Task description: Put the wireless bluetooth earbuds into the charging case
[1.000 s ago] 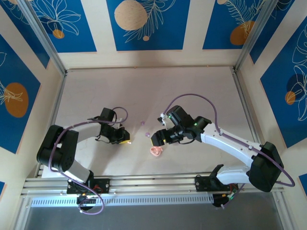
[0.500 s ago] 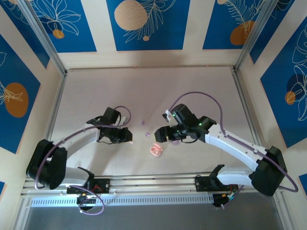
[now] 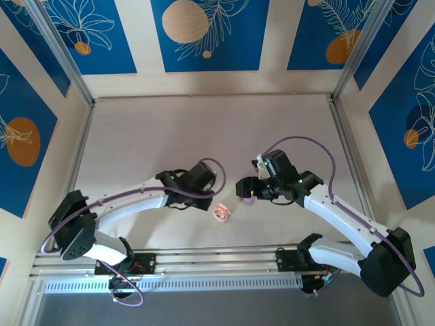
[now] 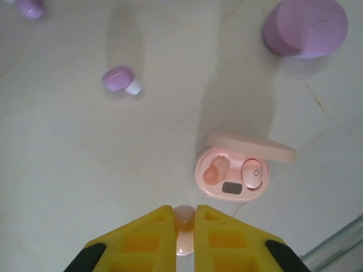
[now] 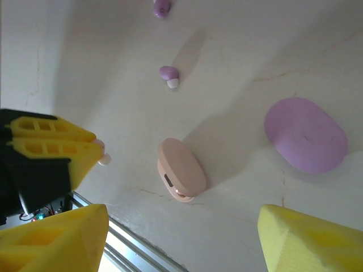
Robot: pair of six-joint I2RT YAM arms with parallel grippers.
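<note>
My left gripper [image 4: 184, 211] is shut on a pale pink earbud [image 4: 184, 220], just short of the open pink charging case [image 4: 232, 180]. One pale earbud [image 4: 252, 173] sits in the case's right socket. The left socket [image 4: 214, 171] looks vacant. Two purple earbuds [image 4: 119, 79] [image 4: 29, 7] lie loose on the table beyond. From above, the left gripper [image 3: 207, 202] hovers just left of the pink case [image 3: 221, 214]. My right gripper [image 5: 181, 238] stands open with nothing between its fingers, above the pink case [image 5: 181, 169] and near the closed purple case [image 5: 306, 135].
The purple case [image 3: 249, 199] lies under the right gripper [image 3: 243, 191], right of the pink one. A metal rail [image 3: 217, 257] runs along the table's near edge, close to the pink case. Patterned walls enclose the table on three sides.
The left arm has swung right with the pale earbud in its fingers, up to the pink case. The right gripper has drawn back to the right, still open.
</note>
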